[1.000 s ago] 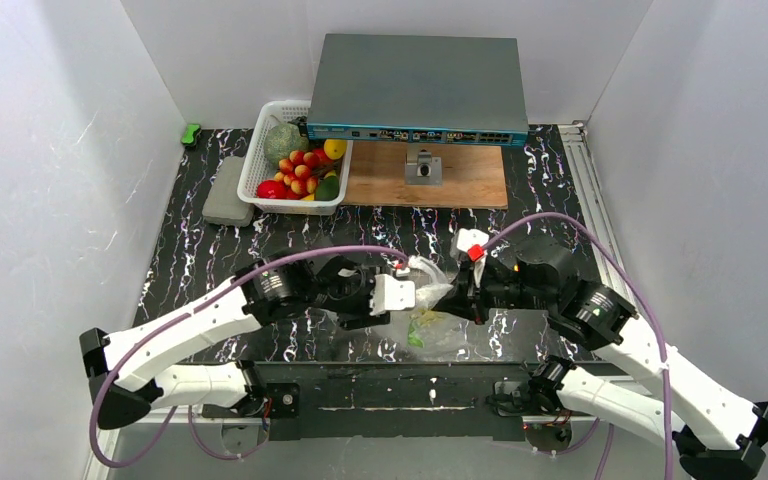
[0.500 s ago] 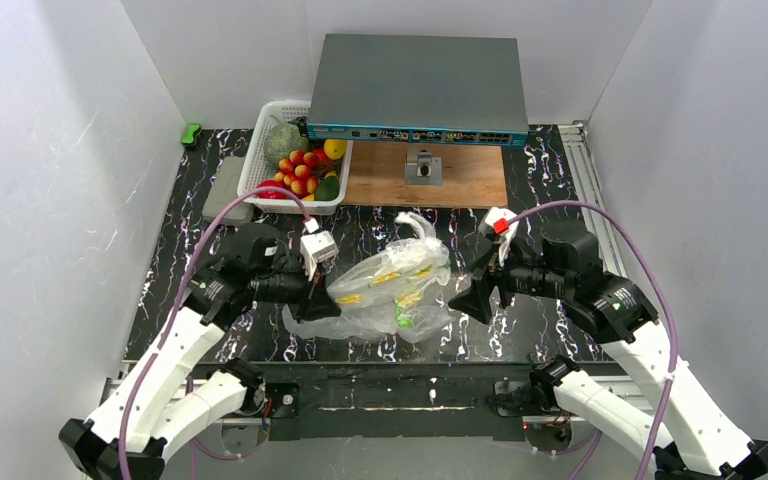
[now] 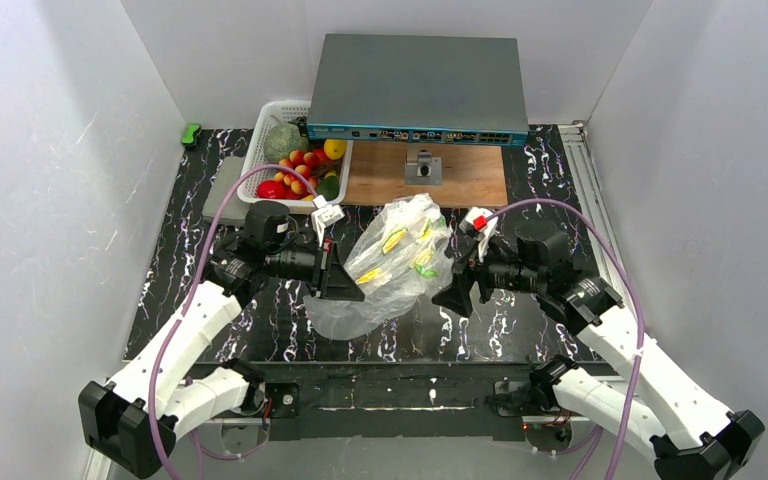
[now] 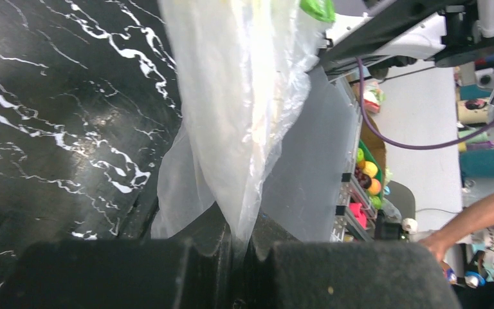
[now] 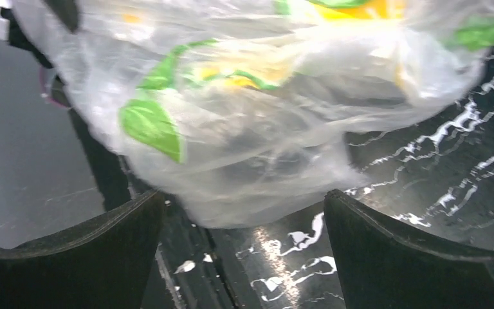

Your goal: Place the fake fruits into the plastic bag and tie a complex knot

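Top view: white lattice basket [image 3: 257,170] sits at back-left of the black marbled table [image 3: 190,300], its right end tucked under a grey box [image 3: 415,85] that overhangs a wooden board [image 3: 465,180]. The fake fruits [image 3: 300,172] are all in that basket: red-orange ball cluster in the middle, green piece at back, yellow one at right, red & green pieces at front. The plastic bag [image 3: 390,262] is mid-table, btwn the two arms and well apart from the basket, stretched on a slant w/ its handle end up toward the board and its loose end low at front-left; through the film only the yellow slice & green leaf print shows. L claw [image 3: 338,278] is at the bag's left edge, R claw [image 3: 455,290] just beside its right edge. L wrist view: L claw [image 4: 235,238] has its fingers pressed together, clamped on a pinch of bag [image 4: 244,96] film, which rises from the grip as a clear crinkled sheet above the table [image 4: 51,129]. R wrist view: R claw [image 5: 244,235] stands wide apart, fingers [image 5: 103,248] at either side of frame, gripping nothing; the bag [image 5: 251,116] hangs just ahead of them above the table [image 5: 457,193], green and yellow print showing through the film.
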Controlling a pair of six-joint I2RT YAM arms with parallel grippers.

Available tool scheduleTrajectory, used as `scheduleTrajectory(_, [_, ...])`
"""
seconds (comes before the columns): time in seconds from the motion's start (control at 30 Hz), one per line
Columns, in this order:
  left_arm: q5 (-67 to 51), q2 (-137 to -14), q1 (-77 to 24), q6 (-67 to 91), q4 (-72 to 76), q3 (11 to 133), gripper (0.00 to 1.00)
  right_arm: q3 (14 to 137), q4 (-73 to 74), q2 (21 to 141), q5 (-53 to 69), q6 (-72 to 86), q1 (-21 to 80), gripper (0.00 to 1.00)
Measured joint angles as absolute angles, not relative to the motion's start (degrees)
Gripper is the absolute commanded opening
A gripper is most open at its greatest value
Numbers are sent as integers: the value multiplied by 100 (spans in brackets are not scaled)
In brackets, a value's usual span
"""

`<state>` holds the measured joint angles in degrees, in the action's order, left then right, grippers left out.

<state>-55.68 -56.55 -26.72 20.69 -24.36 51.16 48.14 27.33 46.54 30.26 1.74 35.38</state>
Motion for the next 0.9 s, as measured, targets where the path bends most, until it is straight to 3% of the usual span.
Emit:
scheduleTrajectory(0.3, [-6163, -5618, -2672, 2080, -2488, 5116, 0, 4508, 2705, 4187, 2211, -207, 3406, 99])
scheduleTrajectory(0.5, [-6375, -5583, -2696, 1942, -2580, 5116, 0, 4486, 2808, 3660, 3122, -279, 3275, 98])
scheduleTrajectory(0.67, [-6458, -5605, -2779, 1857, -2593, 5162, 0, 4488, 2683, 4261, 3889, -174, 3280, 98])
scheduleTrajectory(0.7, [-6458, -5607, -2788, 1859, -2593, 5172, 0, 4488, 2681, 4423, 4014, -163, 3280, 92])
scheduleTrajectory(0.73, [-6453, -5610, -2788, 1865, -2587, 5183, 0, 4488, 2685, 4565, 4106, -143, 3284, 80])
scheduleTrajectory(0.83, [-6440, -5647, -2744, 1905, -2578, 5207, 0, 4495, 2751, 4731, 4329, -207, 3343, 14])
scheduleTrajectory(0.87, [-6434, -5673, -2703, 1887, -2600, 5216, 0, 4517, 2832, 4687, 4370, -259, 3358, 1])
scheduleTrajectory(0.9, [-6414, -5723, -2620, 1800, -2716, 5258, 0, 4560, 2987, 4609, 4359, -353, 3380, 1])
